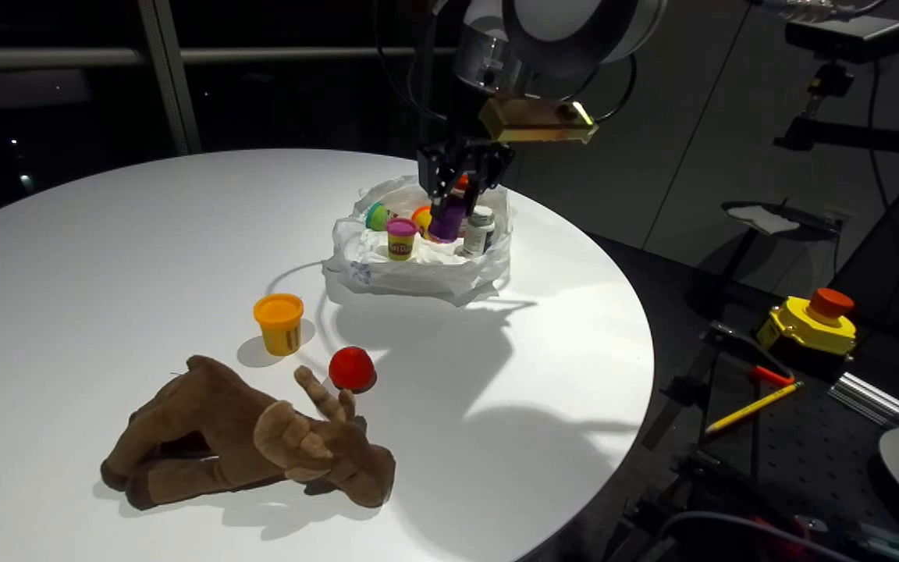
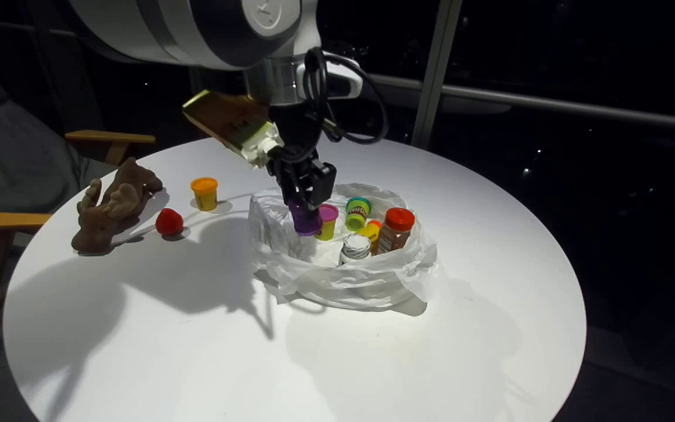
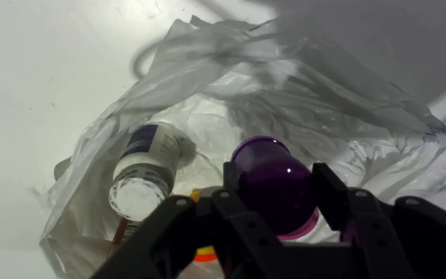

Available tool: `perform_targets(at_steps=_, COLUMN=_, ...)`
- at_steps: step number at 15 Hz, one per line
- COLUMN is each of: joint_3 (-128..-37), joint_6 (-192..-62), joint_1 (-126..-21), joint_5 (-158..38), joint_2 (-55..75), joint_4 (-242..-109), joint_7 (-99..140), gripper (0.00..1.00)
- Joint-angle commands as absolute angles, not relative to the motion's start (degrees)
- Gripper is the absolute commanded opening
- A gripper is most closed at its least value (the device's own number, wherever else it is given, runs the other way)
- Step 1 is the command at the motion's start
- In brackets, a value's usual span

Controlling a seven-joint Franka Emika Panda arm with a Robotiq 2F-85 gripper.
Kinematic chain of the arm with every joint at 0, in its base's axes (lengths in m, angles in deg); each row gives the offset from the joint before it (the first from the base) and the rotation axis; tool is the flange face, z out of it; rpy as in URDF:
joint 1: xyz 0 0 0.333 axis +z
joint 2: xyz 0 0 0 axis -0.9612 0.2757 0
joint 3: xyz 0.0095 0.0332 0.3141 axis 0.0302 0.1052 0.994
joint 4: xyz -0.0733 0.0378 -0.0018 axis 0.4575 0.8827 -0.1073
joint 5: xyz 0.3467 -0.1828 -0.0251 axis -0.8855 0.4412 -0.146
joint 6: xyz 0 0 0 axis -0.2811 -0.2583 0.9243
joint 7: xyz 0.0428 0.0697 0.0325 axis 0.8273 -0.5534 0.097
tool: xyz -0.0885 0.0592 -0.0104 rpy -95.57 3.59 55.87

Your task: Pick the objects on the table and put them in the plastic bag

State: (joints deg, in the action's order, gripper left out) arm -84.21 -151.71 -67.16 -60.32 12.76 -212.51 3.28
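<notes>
Clutching a purple container (image 2: 307, 223) from both sides, the gripper (image 3: 277, 178) hangs over the plastic bag (image 2: 343, 287) on the table (image 2: 214, 351), the container in the bag's mouth; whether it touches the bottom is hard to tell. Inside the bag are a white bottle (image 3: 145, 170), a red-lidded jar (image 2: 397, 230), a pink-lidded tub (image 1: 401, 239), a green tub (image 2: 357, 215) and a yellow tub (image 2: 369, 233). Outside it are an upright orange tub (image 1: 278, 325), a red round object (image 1: 352, 368) and a brown plush toy (image 1: 239, 429).
</notes>
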Motion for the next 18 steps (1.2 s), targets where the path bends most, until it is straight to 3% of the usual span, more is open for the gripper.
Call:
perform_targets(at_steps=1, joint_3=-85.4, joint_6=-152.03, joint_1=-67.54, joint_5=-60.74, joint_2=17.64, joint_4=-208.63, joint_7=2.63, gripper=0.26)
perform_targets(at_steps=4, joint_3=-86.92, joint_6=-152.07, joint_1=-67.48, joint_5=-60.73, joint_2=19.99, joint_4=-207.27, joint_7=2.36, gripper=0.26)
perform_targets(at_steps=5, joint_3=-87.08, joint_6=-151.95, joint_1=-67.5, joint_5=-61.03, joint_2=20.0, joint_4=-207.2, joint_7=2.46, gripper=0.76)
perform_targets(at_steps=7, joint_3=-87.1, joint_6=-152.17, joint_1=-67.24, joint_5=-61.37, joint_2=18.59, joint_4=-207.92, joint_7=2.57, gripper=0.81)
perform_targets(at_steps=9, joint_3=-86.63, joint_6=-152.71, joint_1=-66.6, joint_5=-61.25, joint_2=15.91, joint_4=-209.27, joint_7=2.8, gripper=0.97)
perform_targets(at_steps=18, joint_3=-74.05, joint_6=-151.52, joint_1=-61.92, joint_5=-63.41, joint_2=10.16, joint_4=-211.23, joint_7=7.55, gripper=1.0)
